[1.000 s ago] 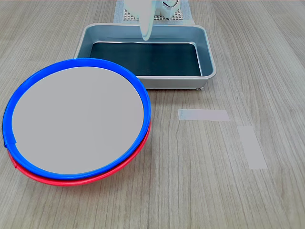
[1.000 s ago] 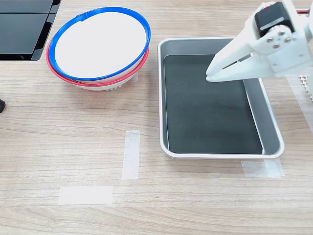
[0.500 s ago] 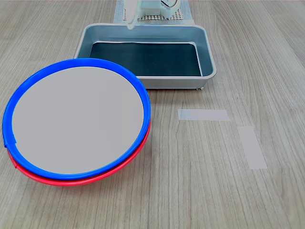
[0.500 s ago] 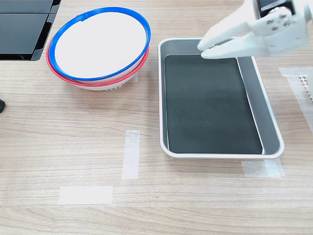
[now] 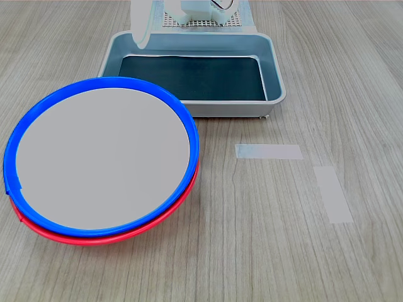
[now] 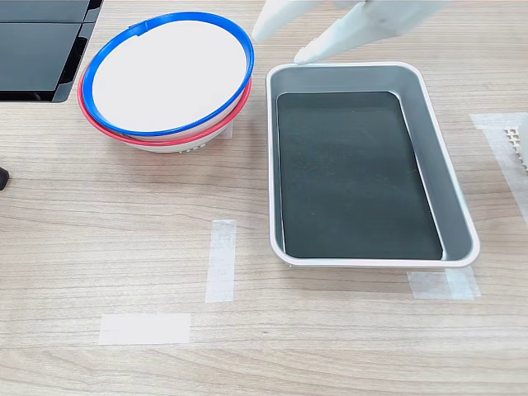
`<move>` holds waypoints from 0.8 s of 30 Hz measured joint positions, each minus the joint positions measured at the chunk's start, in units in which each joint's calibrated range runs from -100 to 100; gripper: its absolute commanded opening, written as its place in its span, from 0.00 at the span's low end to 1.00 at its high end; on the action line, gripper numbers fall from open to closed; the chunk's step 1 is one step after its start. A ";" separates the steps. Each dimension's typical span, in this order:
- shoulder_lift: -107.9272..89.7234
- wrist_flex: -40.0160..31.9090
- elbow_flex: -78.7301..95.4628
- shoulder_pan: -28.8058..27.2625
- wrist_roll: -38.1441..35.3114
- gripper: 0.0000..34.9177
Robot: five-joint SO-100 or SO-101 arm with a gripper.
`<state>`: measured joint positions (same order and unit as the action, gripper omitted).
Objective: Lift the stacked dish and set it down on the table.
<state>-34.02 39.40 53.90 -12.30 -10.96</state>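
The stacked dish [image 5: 102,157], blue-rimmed with a flat pale grey inside, rests on a red-rimmed dish [image 5: 94,238] on the table [image 5: 283,245]. In the second exterior view the blue dish [image 6: 171,73] lies at the upper left with the red dish's rim [image 6: 124,136] showing beneath it. My white gripper [image 6: 280,45] hangs open just right of the dishes, above the tray's near corner, and holds nothing. One finger [image 5: 141,28] shows at the top of the first exterior view, beyond the dishes. The gripper touches neither dish.
A grey metal tray [image 6: 458,206] with a dark bottom stands beside the dishes, its rim [image 5: 277,75] also plain in the first exterior view. Pale tape strips [image 6: 220,260] lie on the wood. A black panel [image 6: 41,49] sits at the second exterior view's upper left, a white mesh [image 6: 520,140] at its right edge.
My gripper has swung from above the tray toward the dishes, to the second exterior view's left and top, and its fingers have spread wider. The dishes have not moved.
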 measured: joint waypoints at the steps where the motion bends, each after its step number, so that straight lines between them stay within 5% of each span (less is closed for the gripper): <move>1: 2.56 -0.57 -1.45 -0.18 -0.39 0.56; 10: 18.50 -4.65 -11.43 -1.77 -1.17 0.53; 13: 21.74 -6.44 -13.07 -1.77 -1.17 0.44; 17: 23.79 -8.32 -13.52 -1.77 -1.37 0.04; 24: 24.55 -8.65 -14.34 -1.50 -1.12 0.01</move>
<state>-9.46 30.75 39.56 -13.81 -12.09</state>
